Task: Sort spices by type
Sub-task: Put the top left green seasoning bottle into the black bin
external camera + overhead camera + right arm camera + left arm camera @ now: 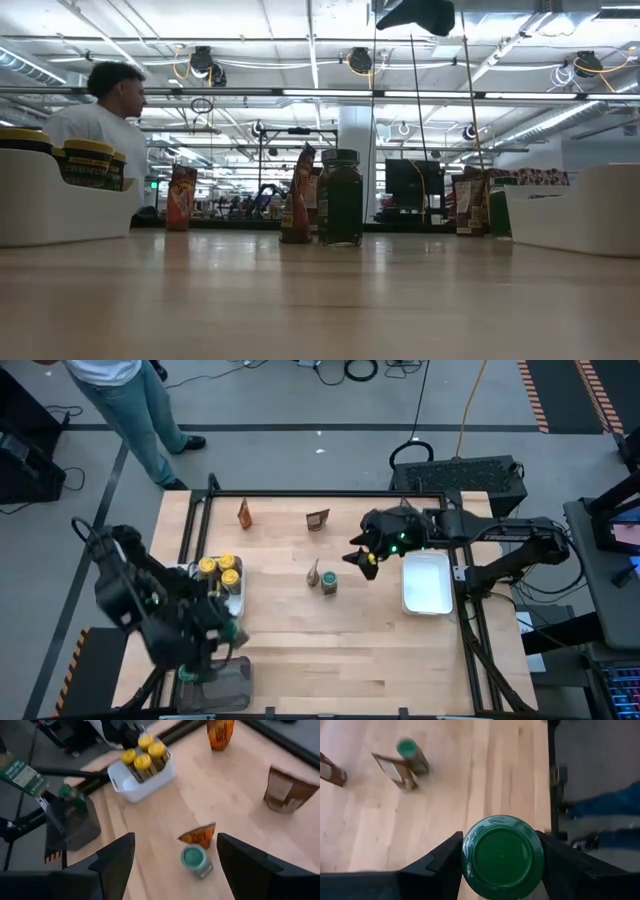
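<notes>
Labels unreadable (blurred); left jaws grip green-lidded jar (502,856), right jaws spread empty.

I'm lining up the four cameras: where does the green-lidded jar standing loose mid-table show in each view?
High view: green-lidded jar at table centre, beside a packet.
Low view: the dark jar in the middle, packet on its left.
Left wrist view: small, far off.
Right wrist view: near the picture's lower middle.
Shared landmark: that packet touching it.
</notes>
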Controlling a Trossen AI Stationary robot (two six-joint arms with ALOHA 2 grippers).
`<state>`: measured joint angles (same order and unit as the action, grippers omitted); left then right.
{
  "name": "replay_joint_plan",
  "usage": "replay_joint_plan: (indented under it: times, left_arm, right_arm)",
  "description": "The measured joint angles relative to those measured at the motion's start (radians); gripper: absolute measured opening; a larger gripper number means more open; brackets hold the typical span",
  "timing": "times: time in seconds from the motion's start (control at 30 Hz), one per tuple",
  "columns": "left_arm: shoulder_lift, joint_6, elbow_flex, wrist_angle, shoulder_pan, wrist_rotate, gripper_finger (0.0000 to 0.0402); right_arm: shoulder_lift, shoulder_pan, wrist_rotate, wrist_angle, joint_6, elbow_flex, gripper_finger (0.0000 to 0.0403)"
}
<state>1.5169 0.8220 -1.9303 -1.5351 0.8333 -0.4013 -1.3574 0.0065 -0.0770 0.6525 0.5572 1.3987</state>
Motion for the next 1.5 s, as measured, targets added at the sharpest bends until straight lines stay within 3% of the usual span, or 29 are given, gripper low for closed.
replay_joint_plan:
  times: [0.33, 0.73, 1.17, 1.5]
  left_arm:
    - [0.001, 0.16, 0.301, 0.093, 0.168, 0.018, 0.0217]
    - [0.001, 0.142, 0.59, 0.377, 0.261, 0.128, 0.0217]
    - [0.001, -0.102, 0.71, 0.459, 0.283, 0.147, 0.0217]
    - [0.002, -0.131, 0.714, 0.537, 0.283, 0.163, 0.0217]
  right_arm:
    - [-0.099, 0.124, -0.057, 0.001, 0.11, 0.0, 0.0265]
    - [-0.147, 0.16, -0.056, 0.007, 0.119, 0.0, 0.0265]
    - [-0.142, 0.159, -0.054, 0.014, 0.093, 0.0, 0.0265]
    - [-0.142, 0.159, -0.053, 0.022, 0.085, 0.0, 0.0265]
